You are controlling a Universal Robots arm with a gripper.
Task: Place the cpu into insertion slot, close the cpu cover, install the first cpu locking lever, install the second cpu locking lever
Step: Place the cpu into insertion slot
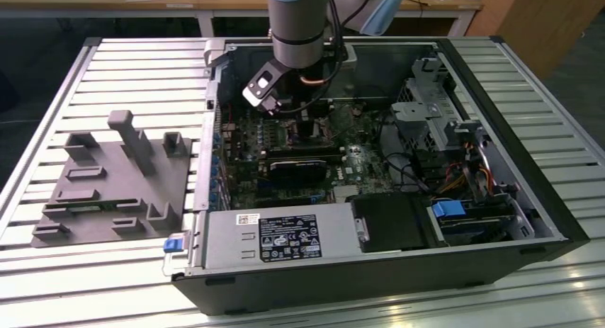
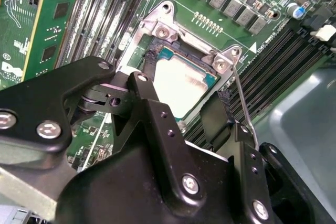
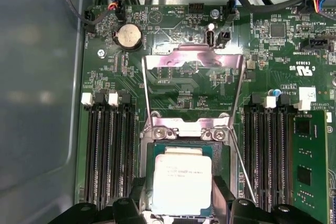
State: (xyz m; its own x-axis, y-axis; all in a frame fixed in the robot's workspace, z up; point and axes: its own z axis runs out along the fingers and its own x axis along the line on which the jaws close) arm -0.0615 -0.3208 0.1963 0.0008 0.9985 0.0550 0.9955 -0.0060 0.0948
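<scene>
Black jaws of the gripper point(image 3: 181, 202) stand open around two opposite edges of the cpu point(image 3: 182, 182), which lies square in the insertion slot point(image 3: 184, 128), level with the rim as far as both wrist views show.

The chip looks light and stiff. Its silver metal top is smooth and probably slippery, so the bare side edges are the sound place to hold it. I judge it fragile underneath: any tilt or sideways drag could harm the slot's contacts, so it wants light pressure and a flat approach.

Just past the slot's hinge, the cpu cover point(image 3: 194, 59) stands swung open, a thin silvery frame. A wire locking lever point(image 3: 242, 174) runs free beside the slot. Long black memory slots point(image 3: 110, 150) flank it on the green motherboard point(image 3: 273, 51).

Fine grey print crosses the chip's top, white lettering dots the board, and a white label point(image 1: 288, 236) sits on the power supply inside the case point(image 1: 529, 122) on the slatted bench point(image 1: 142, 73). None of it can be made out.
</scene>
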